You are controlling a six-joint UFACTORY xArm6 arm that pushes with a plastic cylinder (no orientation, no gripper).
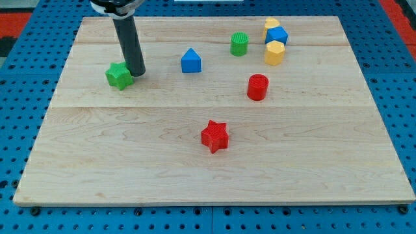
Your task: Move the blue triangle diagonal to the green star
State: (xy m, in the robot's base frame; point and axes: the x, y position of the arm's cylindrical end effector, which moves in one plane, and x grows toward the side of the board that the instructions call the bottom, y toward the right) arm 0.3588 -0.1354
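Blue triangle: the blue triangle (190,60) sits on the wooden board (214,162) in the upper half, a little left of centre; its peak points toward the view's top, its flat base toward the view's bottom, and it has no clear long axis.
Green star: the green star (119,75) lies well to the view's left of the triangle and slightly lower.
My tip: my tip (136,73) rests on the board just beside the star's right edge, touching or nearly so, between the star and the triangle; the rod has no fingers, so nothing is held.
In the way: only bare wood lies between my tip and the triangle.
Green cylinder: a green cylinder (239,44) stands upright to the triangle's upper right, apart from it.
Red cylinder: a red cylinder (257,87) stands lower right of the triangle.
Red star: a red star (214,136) lies near the board's centre, well below the triangle.
Right cluster: a blue block (277,36) sits wedged between a yellow block (271,25) above and another yellow block (274,52) below, all three touching; exact shapes are hard to make out.
Cut off: the rod's upper part leaves the view at the top edge.
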